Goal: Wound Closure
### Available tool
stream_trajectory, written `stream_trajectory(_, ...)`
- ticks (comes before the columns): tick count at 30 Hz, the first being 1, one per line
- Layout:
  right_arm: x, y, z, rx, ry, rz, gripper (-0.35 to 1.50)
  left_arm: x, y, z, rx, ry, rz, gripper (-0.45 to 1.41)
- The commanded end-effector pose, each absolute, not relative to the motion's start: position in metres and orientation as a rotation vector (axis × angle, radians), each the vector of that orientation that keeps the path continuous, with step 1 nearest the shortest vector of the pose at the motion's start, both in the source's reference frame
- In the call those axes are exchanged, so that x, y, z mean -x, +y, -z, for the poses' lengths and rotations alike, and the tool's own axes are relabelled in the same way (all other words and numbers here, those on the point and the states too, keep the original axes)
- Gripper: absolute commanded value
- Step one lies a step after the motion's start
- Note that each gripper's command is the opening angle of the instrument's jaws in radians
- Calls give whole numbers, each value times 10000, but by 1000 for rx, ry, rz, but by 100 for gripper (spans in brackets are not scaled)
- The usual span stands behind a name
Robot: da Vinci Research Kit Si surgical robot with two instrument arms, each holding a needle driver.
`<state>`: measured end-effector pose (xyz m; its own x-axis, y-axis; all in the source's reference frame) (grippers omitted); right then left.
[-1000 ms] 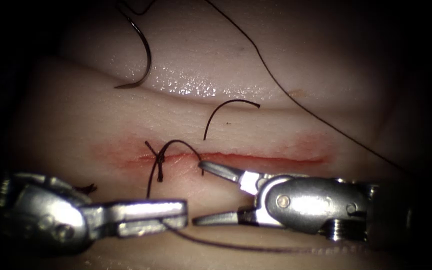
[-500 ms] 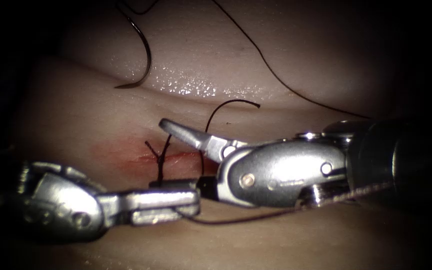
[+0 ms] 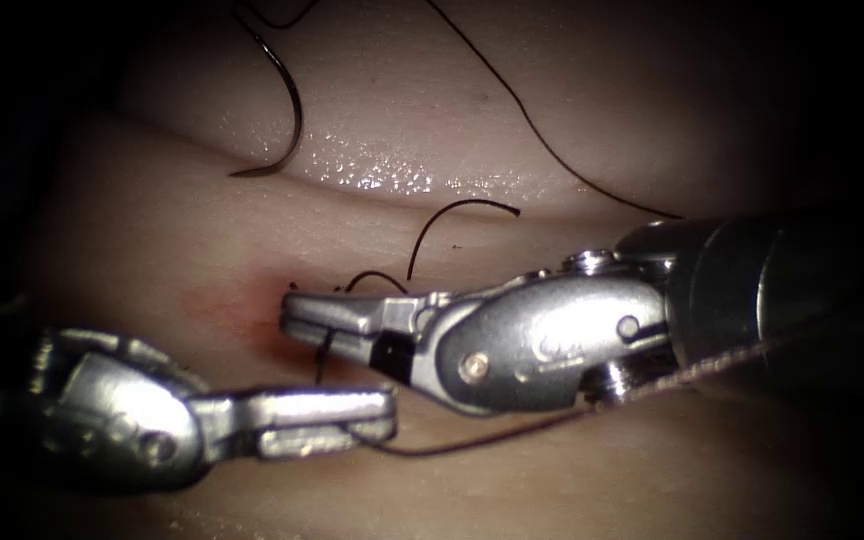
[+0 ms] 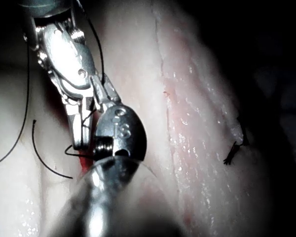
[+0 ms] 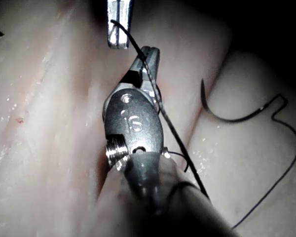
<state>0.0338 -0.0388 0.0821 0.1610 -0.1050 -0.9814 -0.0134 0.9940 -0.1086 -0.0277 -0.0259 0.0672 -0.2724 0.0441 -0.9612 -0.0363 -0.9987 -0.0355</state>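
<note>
The curved needle [image 3: 290,100] lies free on the tissue [image 3: 472,130] far behind the cut, held by neither tool and not in the tissue; it also rests beside the thread in the right wrist view [image 5: 227,117]. My right tool [image 3: 288,312] reaches across the cut, its jaws shut on the thread at the knot, where red fluid [image 3: 252,300] stains the tissue. A strand [image 3: 324,355] hangs below those jaws. In front, my left tool [image 3: 390,415] is shut on the thread [image 3: 472,440], which runs right under the right tool. The right tool's jaws [image 5: 148,59] point toward the left tool's tip [image 5: 118,24].
A short curled cut end of thread [image 3: 452,212] lies just behind the right tool. The long thread [image 3: 522,110] trails from the needle across the far tissue to the right. A small dark tuft of thread [image 4: 234,150] sits on the tissue away from the tools.
The right tool moved left over the cut with open jaws, then shut them at the knot. The left tool stayed shut on the thread and hardly moved.
</note>
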Motion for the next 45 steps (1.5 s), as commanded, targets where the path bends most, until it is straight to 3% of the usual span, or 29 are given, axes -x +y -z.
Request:
stream_trajectory(1, -342, -388, -831, 104, 1394, 62, -35, 283, -262, -678, 1836, -18, -2463, -45)
stream_trajectory(2, -342, -388, -833, 105, 1385, 64, -35, 285, -261, -678, 1794, -31, -2452, 15)
stream_trajectory(3, -342, -387, -837, 101, 1377, 69, -35, 287, -259, -678, 1765, -46, -2443, 51)
stream_trajectory(4, -342, -387, -840, 105, 1368, 69, -35, 289, -258, -678, 1730, -60, -2419, 68)
stream_trajectory(7, -344, -387, -851, 115, 1344, 69, -35, 296, -258, -677, 1602, -17, -2405, 78)
stream_trajectory(9, -345, -387, -861, 125, 1324, 70, -35, 301, -259, -675, 1515, 23, -2412, 101)
stream_trajectory(12, -347, -389, -878, 142, 1312, 82, -35, 308, -264, -667, 1463, 38, -2417, 111)
stream_trajectory(29, -355, -419, -918, 140, 1257, 99, -35, 316, -241, -634, 1231, 37, -2438, 96)
stream_trajectory(35, -360, -421, -916, 139, 1256, 93, -35, 325, -236, -642, 1140, -30, -2463, 60)
stream_trajectory(42, -366, -423, -913, 141, 1254, 89, -35, 343, -229, -655, 1087, -61, -2483, 60)
stream_trajectory(45, -365, -423, -913, 137, 1254, 85, -35, 344, -226, -655, 1089, -65, -2480, 49)
